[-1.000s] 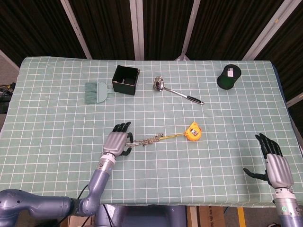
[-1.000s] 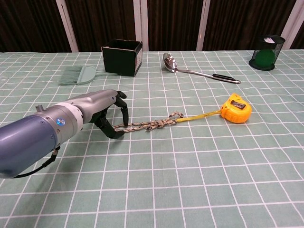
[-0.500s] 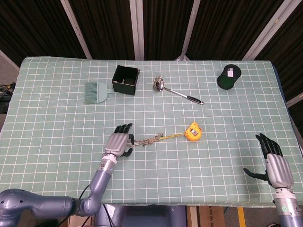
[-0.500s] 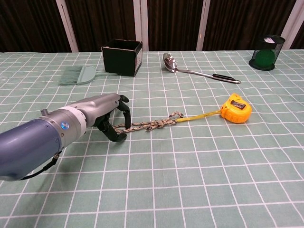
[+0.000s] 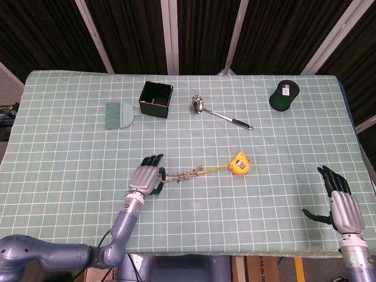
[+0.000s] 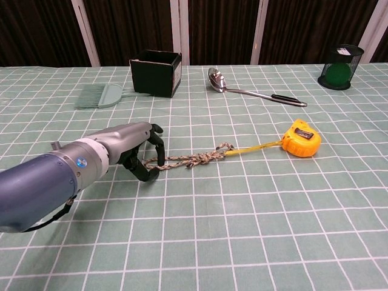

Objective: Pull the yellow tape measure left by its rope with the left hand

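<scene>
The yellow tape measure (image 5: 239, 163) (image 6: 301, 139) lies on the green checked cloth right of centre. Its braided rope (image 5: 185, 174) (image 6: 194, 159) trails left from it, slightly slack. My left hand (image 5: 145, 176) (image 6: 130, 148) rests on the cloth at the rope's left end, fingers curled down over it and thumb closed beneath, with the rope's looped tip still in view at the fingertips. My right hand (image 5: 341, 200) hovers open at the table's near right corner, far from the tape; only the head view shows it.
A black open box (image 5: 155, 98) (image 6: 156, 73) and a pale green brush (image 5: 119, 114) (image 6: 99, 96) stand at the back left. A metal ladle (image 5: 218, 112) (image 6: 248, 89) lies behind the tape. A dark mesh cup (image 5: 284, 95) (image 6: 340, 66) lies at the back right.
My left hand's fingers and thumb have curled tighter around the rope's left end. The tape measure and my right hand have stayed in place.
</scene>
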